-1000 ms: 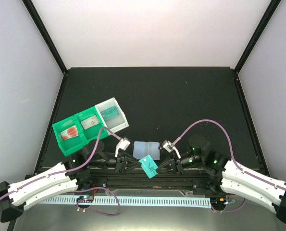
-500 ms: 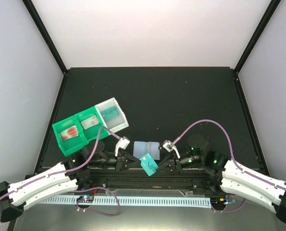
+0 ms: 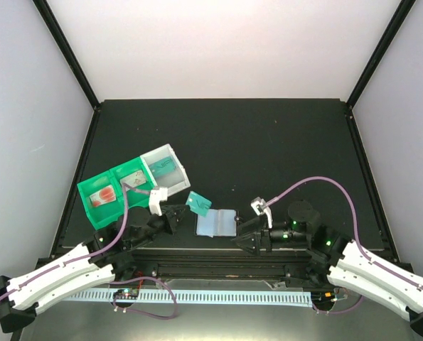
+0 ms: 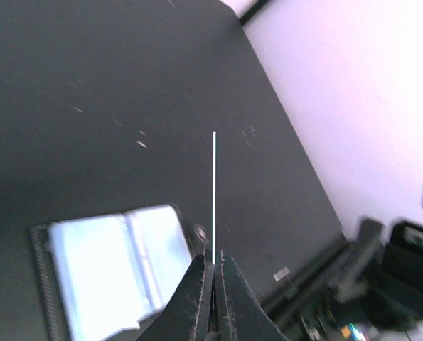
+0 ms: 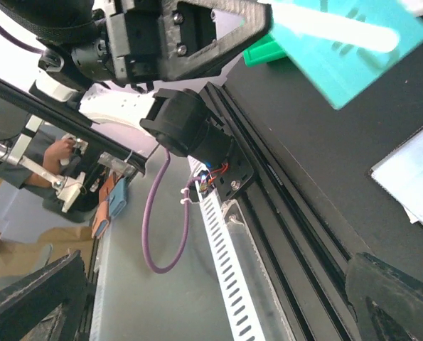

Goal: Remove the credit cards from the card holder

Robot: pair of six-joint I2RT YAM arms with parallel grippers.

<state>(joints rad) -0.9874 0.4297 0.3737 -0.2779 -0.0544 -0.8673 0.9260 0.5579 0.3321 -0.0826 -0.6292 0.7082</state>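
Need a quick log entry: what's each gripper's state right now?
Left gripper: shut on the teal card.
Right gripper: open, holding nothing.

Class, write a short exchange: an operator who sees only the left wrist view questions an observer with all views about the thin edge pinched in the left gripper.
Operator: I see only a thin edge in the left gripper. What is it?
Observer: A teal card. The right wrist view shows its face, with a white mark.
Operator: Where is the right gripper?
Observer: In the top view, the right gripper sits just right of the card holder, jaws open and empty.
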